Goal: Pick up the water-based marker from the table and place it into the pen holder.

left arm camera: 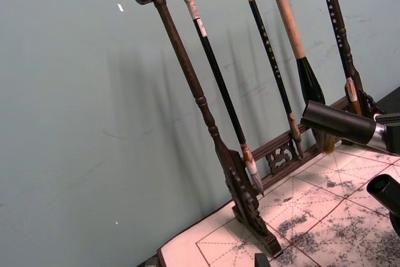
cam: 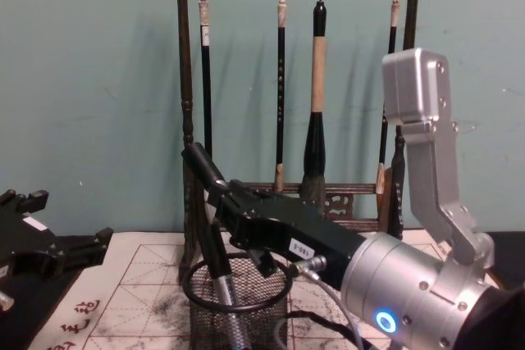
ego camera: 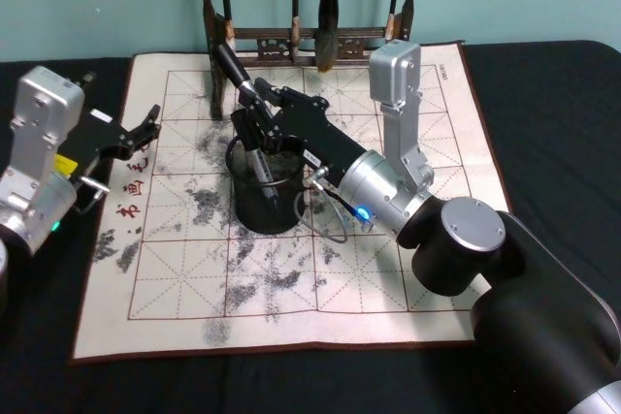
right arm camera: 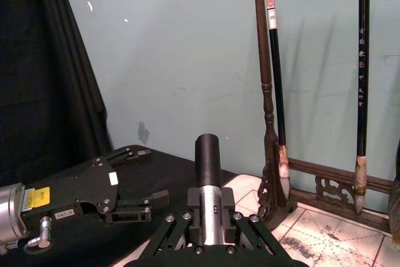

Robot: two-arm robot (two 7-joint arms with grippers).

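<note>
brush rack (cam: 187,104): upright at mat's far edge | four brushes (cam: 317,96): hanging | teal wall (cam: 82,79): behind

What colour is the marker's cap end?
Black, above a silver barrel; clearest in the right wrist view.

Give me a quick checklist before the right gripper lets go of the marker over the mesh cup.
1. Right gripper closed on the marker: ok.
2. Marker's lower end inside the rim of the pen holder: ok, the chest view shows it already past the rim.
3. Marker upright: not ok, it leans, with its top toward the brush rack.
4. Marker's tip resting on the cup's bottom: cannot tell.
5. Left gripper out of the way: ok, open and off to the side over the mat's left edge.
</note>
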